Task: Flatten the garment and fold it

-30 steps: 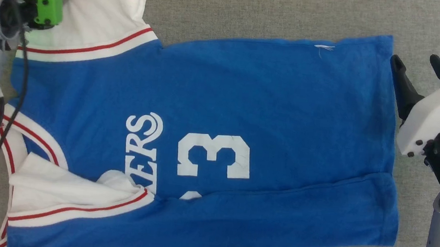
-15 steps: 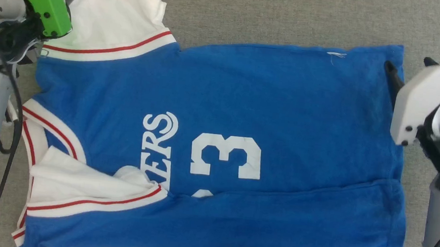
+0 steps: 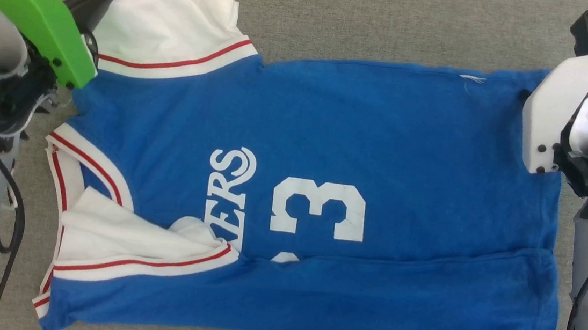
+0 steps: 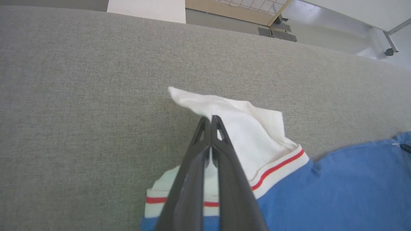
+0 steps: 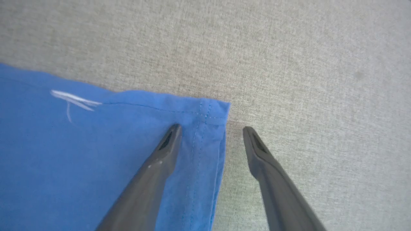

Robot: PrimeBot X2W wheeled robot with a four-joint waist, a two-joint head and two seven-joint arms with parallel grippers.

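– Shirt (image 3: 382, 141) first: where does it lie?
– Spread on the grey table (image 3: 367, 16), print side up, neck toward the robot's left and hem toward its right. Along the near side a long strip of blue is folded over the body, and the near sleeve (image 3: 114, 234) is tucked in across the chest, covering the start of the white lettering.
– And farther back?
– The far sleeve (image 3: 169, 7) sticks out past the far edge, white, with its red stripe at the seam. The left gripper (image 4: 211, 118) is on it. Both fingers are pressed together, tips at the sleeve's outer edge, and the cloth rises into a small peak there, so it looks pinched.
– The other arm?
– The right gripper (image 5: 210, 128) is at the far hem corner (image 5: 212, 112), spread wide and holding nothing. One finger lies over the blue just inside the stitched hem and the other over bare table, so the corner sits between them.
– Are they touching the cloth?
– I can't tell from here.
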